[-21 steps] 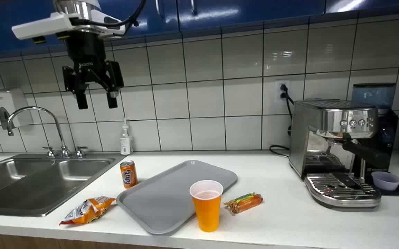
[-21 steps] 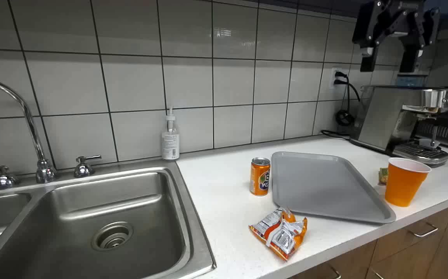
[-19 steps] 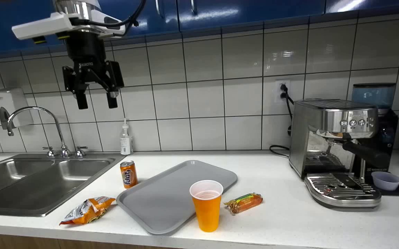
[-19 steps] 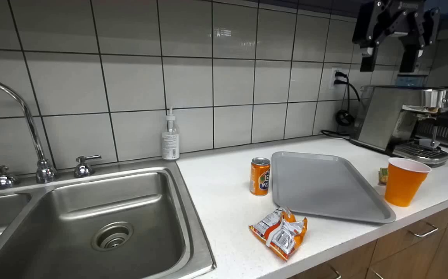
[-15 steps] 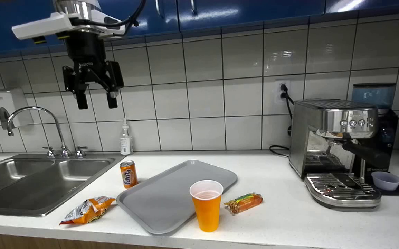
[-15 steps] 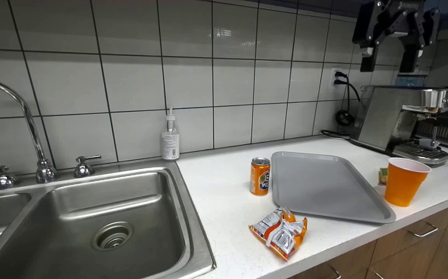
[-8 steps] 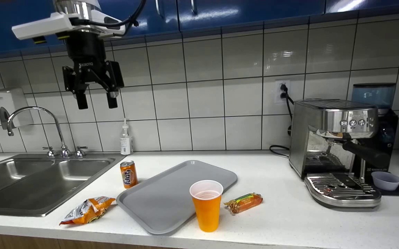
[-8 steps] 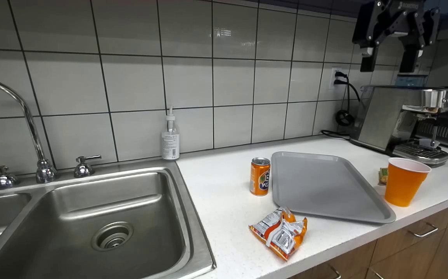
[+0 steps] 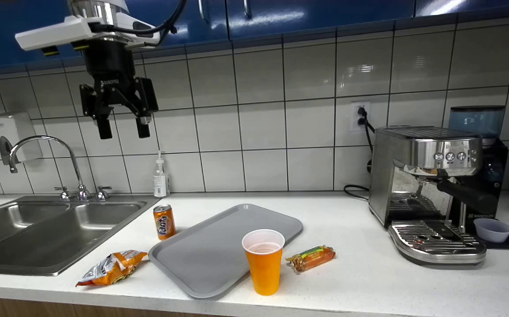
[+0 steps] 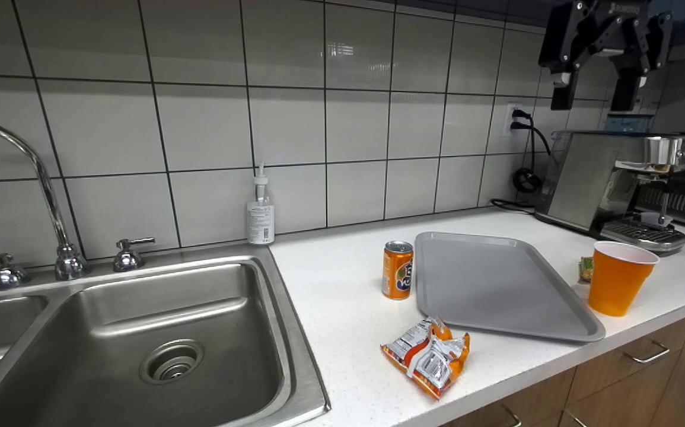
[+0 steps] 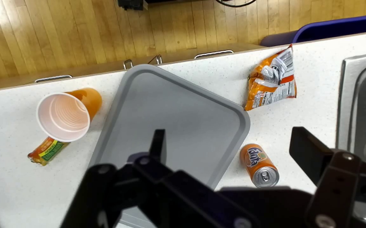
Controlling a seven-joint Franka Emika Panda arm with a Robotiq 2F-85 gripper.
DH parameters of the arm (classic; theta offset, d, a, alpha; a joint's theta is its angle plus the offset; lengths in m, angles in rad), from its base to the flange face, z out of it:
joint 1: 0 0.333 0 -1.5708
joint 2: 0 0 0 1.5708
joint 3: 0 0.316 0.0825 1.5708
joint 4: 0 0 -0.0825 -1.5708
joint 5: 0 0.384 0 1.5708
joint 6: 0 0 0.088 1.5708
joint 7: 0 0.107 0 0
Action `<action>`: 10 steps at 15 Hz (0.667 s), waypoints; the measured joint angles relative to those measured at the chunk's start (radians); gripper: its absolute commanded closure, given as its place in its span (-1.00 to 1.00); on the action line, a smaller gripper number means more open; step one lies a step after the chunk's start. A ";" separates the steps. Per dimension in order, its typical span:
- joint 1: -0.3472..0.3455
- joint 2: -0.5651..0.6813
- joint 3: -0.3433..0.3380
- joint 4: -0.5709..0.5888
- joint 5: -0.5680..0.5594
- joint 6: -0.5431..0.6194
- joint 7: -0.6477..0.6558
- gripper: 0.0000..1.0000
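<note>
Gripper (image 9: 124,132) is held high over the counter (image 9: 360,286), pointed down; fingers wide apart, nothing clamped, nothing touched. In the wrist view, part of the grey tray (image 11: 186,117) and the Fanta can (image 11: 258,164) are framed in the gap. Clock taken in that view, tray as centre: can stands upright between 3 and 4 o'clock, just beside the rim; chip bag (image 11: 273,79) is seen at 2, by the tray corner, contact can't be told; orange cup (image 11: 69,114) upright between 9 and 10, snack bar (image 11: 47,151) near 9, just past the cup; sink (image 11: 348,95) near 3, well out. Handling, as judged: can reads as smooth, stiff, thin-walled; fill can't be seen, so weight is unknown, heavy if full. Best gripped square across mid-body, below the lid; slip is to be expected if wet. Tray looks rigid, flat and slick; best taken by the raised rim, tilt to be expected if held off-centre. Bag is expected to be light, soft, crushable; best pinched at an end seam. Cup is taken as light and easily dented; best gripped gently below the lip.
</note>
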 measured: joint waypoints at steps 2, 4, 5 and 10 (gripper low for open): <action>0.000 0.000 0.000 0.000 0.000 0.000 0.000 -1.00; 0.000 0.000 0.001 0.000 0.000 0.000 0.000 -1.00; 0.000 0.001 0.004 -0.001 -0.001 0.002 0.000 -1.00; 0.000 0.017 0.019 -0.002 -0.001 0.020 0.000 -1.00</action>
